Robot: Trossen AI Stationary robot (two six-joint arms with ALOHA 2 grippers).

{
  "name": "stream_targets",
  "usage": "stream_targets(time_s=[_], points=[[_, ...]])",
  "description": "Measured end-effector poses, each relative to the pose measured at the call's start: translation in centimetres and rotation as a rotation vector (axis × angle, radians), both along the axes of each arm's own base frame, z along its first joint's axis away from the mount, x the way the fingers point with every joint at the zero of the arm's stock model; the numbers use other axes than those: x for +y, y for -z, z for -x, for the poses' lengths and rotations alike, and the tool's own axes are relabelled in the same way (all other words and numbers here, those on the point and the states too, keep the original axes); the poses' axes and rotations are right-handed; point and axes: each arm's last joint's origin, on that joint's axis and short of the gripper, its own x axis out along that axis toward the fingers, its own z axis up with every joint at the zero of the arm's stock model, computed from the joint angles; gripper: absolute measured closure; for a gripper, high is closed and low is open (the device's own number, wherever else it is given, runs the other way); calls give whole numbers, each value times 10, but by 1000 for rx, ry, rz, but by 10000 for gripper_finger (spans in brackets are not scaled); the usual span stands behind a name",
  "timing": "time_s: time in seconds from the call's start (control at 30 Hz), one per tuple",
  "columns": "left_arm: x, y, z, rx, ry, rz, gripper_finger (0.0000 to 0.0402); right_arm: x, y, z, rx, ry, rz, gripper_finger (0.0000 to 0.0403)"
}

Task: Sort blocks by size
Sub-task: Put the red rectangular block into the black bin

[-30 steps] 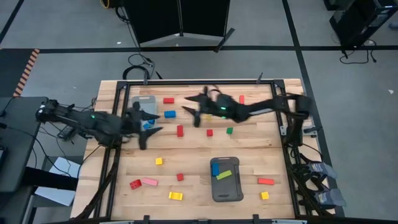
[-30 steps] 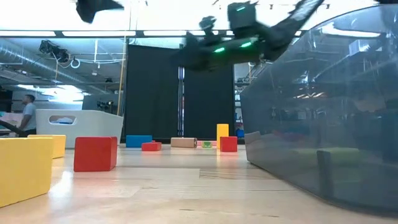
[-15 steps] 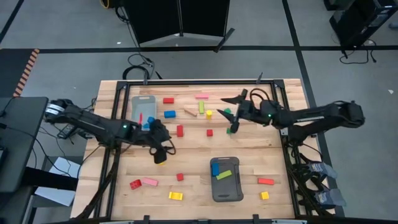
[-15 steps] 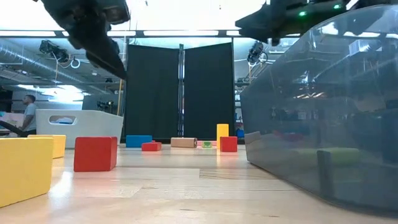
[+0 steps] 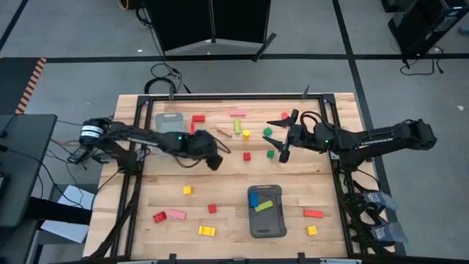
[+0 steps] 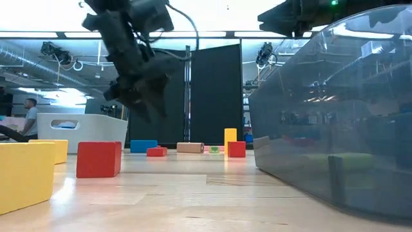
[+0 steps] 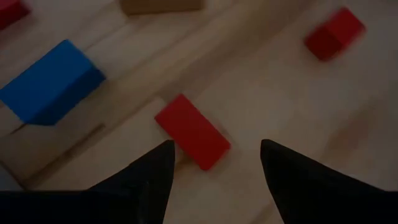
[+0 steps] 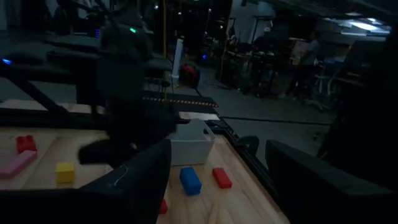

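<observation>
No readable text, labels or numbers anywhere.

Looking like a robotics lab / industrial workspace: wooden table (image 5: pixel 227 176) sitting on grey concrete floor (image 5: pixel 73 37) marked with black tape, black curtain (image 6: pixel 187 96) hanging at centre back, exposed ducts (image 6: pixel 38 64) running upper left, person (image 6: pixel 27 116) sitting far left.

both pincers (image 5: pixel 213 157) (image 5: pixel 279 137) open, empty
</observation>
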Motion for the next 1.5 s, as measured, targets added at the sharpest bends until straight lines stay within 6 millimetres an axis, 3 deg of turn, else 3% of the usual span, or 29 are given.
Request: stream_targets(time_s=[0.4, 0.7, 0.9, 1.03, 1.3, 1.5], points=[[21, 23, -31, 172, -156, 80, 112, 2, 2, 0, 24, -10, 25, 132], [21, 47, -36, 237, -219, 130, 112, 2, 3, 0, 39, -15, 31, 133], [21, 52, -39, 235, -214, 133, 114, 2, 3, 0, 44, -18, 47, 135], [21, 52, -40, 230, -204, 130, 141, 2, 3, 0, 42, -17, 47, 136], [21, 52, -42, 235, -135, 109, 270, 2, 2, 0, 33, -17, 46, 138], [18, 50, -43, 245, -41, 79, 269, 2, 2, 0, 25, -4, 32, 144]])
